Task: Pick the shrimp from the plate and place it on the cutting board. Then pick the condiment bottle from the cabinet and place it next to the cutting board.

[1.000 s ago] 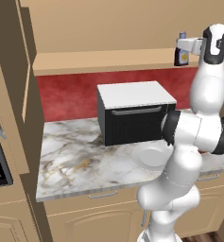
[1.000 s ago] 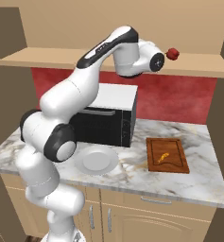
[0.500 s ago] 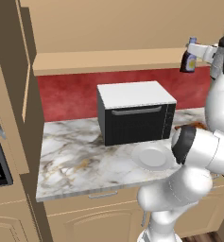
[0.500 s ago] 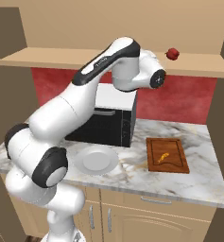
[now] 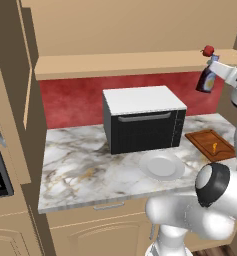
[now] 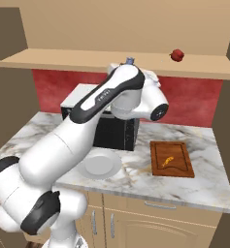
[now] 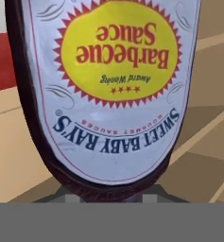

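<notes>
I am holding the condiment bottle (image 5: 206, 81) pinched in my hand (image 5: 216, 69), up in the air off the cabinet (image 5: 125, 64) shelf, while the shrimp (image 6: 168, 161) is already lying on the cutting board (image 6: 171, 159), so next I am bringing the bottle down to the desk (image 5: 85, 170) right beside that board.

Counter (image 5: 85, 170): carried oven (image 5: 142, 120), plate (image 5: 161, 165), board (image 5: 211, 144).
Board: carried shrimp (image 6: 167, 161).
Shelf (image 6: 87, 61): carried red fruit (image 6: 177, 54).

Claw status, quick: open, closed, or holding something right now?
Claw: closed on the condiment bottle, held in the air off the cabinet shelf, above the cutting board.
</notes>
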